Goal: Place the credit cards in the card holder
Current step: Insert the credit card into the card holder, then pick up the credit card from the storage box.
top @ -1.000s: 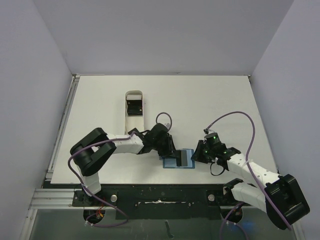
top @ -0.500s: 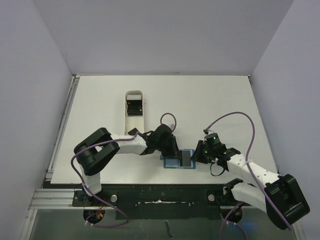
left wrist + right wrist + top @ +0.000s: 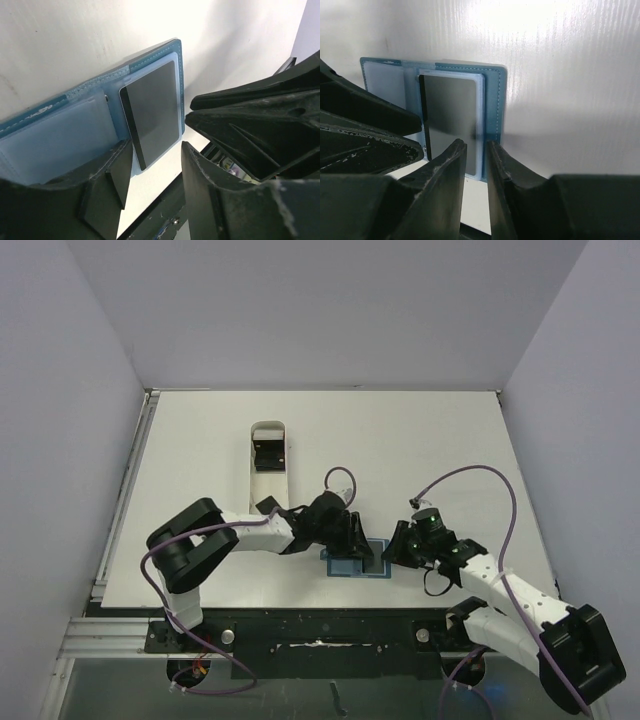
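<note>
The teal-blue card holder [image 3: 341,564] lies open near the table's front edge. It also shows in the left wrist view [image 3: 60,135] and the right wrist view [image 3: 492,100]. A black credit card [image 3: 152,112] lies on its right panel, partly in the clear sleeve, and shows in the right wrist view too [image 3: 450,112]. My left gripper [image 3: 358,543] is open and hovers over that panel, its fingers [image 3: 107,180] either side of the card's near end. My right gripper [image 3: 396,546] sits at the holder's right edge with its jaws only a narrow gap apart and nothing between them. More black cards [image 3: 268,455] lie in the white tray.
The long white oval-ended tray [image 3: 267,483] stands left of centre, behind the left arm. The two grippers are close together over the holder. The table's front edge and dark frame [image 3: 320,625] run just below the holder.
My left gripper has moved right, over the card holder, and the card still shows from above. My right gripper has stayed at the holder's right edge.
</note>
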